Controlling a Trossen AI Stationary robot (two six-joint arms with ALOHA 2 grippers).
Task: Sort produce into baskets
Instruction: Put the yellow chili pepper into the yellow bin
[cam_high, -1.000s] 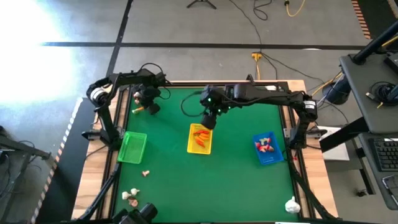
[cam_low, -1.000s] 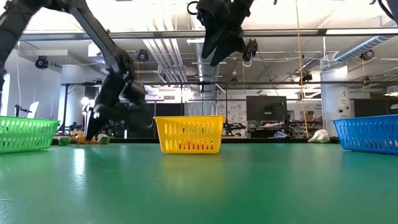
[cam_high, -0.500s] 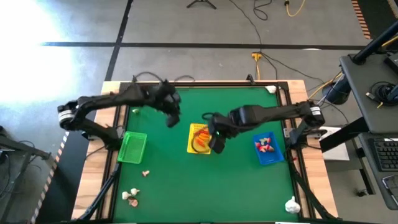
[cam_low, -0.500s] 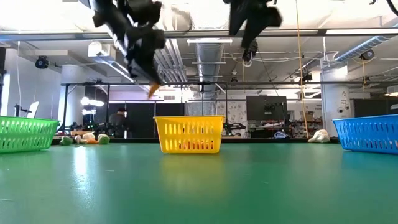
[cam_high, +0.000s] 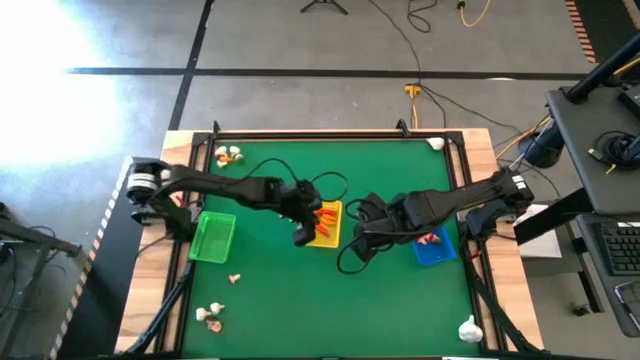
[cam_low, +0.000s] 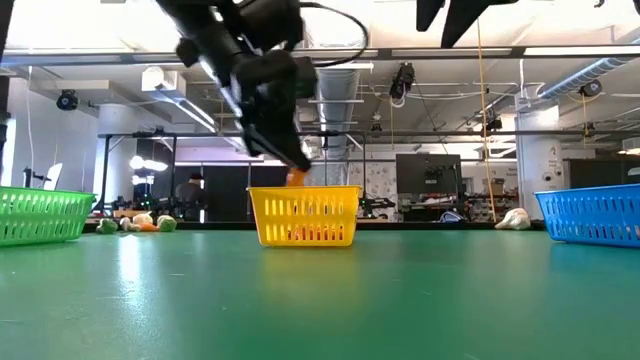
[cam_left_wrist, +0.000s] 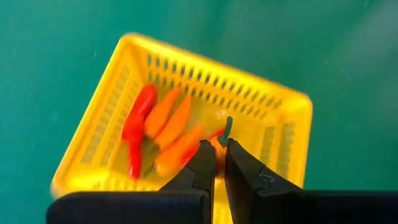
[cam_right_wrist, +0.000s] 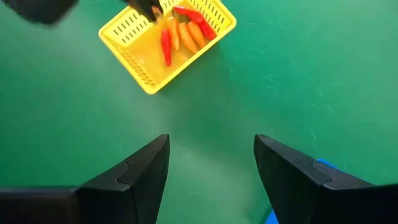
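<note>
My left gripper (cam_high: 304, 233) hangs over the yellow basket (cam_high: 324, 222), shut on a small orange piece with a green stem (cam_left_wrist: 219, 142). Orange and red pieces (cam_left_wrist: 163, 129) lie on that basket's floor. My right gripper (cam_right_wrist: 211, 158) stands open with nothing between its fingers, high over bare mat between the yellow basket and the blue basket (cam_high: 432, 246), which holds red-and-white pieces. The green basket (cam_high: 213, 236) stands at the left. Loose produce lies at the far left (cam_high: 228, 154) and the near left (cam_high: 210, 314). My left gripper pinches the orange piece (cam_low: 296, 177) between its two fingers, at their free ends. Its green stem (cam_left_wrist: 227, 126) sticks out past the tips. The fingers slant down from the table's left. The piece hangs clear, just above the yellow basket's rim (cam_low: 303, 190).
A white piece (cam_high: 470, 327) lies at the near right corner and another (cam_high: 434, 143) at the far right corner. A single piece (cam_high: 234, 278) lies near the green basket. Dark cables loop from both arms over the mat's middle. Open mat lies along the near side.
My left gripper has risen from the loose produce at the far left, carried the orange piece toward the right and near edges, and now hangs over the yellow basket. My right gripper has left the yellow basket, going toward the near and right edges, still open.
</note>
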